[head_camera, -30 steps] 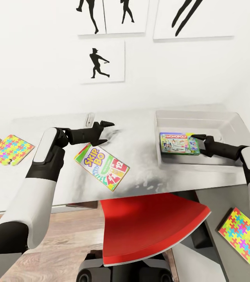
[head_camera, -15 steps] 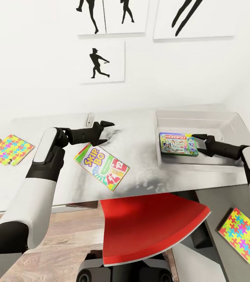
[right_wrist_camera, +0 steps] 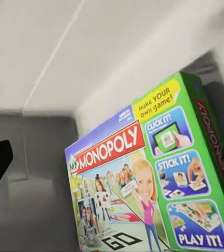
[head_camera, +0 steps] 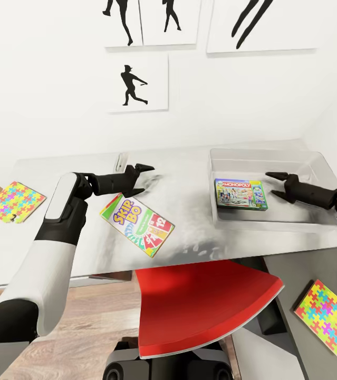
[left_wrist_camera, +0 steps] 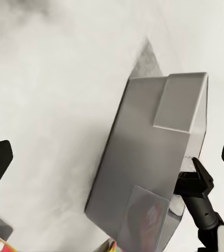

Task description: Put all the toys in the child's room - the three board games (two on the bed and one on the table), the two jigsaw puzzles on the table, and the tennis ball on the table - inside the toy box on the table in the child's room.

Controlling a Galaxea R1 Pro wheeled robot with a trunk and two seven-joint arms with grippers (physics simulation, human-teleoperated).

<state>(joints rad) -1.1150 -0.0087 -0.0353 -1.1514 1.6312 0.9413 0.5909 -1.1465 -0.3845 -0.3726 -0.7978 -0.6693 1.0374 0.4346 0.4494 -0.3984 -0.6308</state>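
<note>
Light grey table [head_camera: 200, 232], bearing toy box [head_camera: 300, 161], SKIP BO box [head_camera: 136, 222], two jigsaw puzzles [head_camera: 13, 201]

Bright, even render — soft smudgy shadows on the table [head_camera: 200, 232] (wrist views slightly blurred).

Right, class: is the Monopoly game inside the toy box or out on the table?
Inside. The Monopoly game lies flat on the floor of the toy box, with the open right tool clear beside it.
</note>
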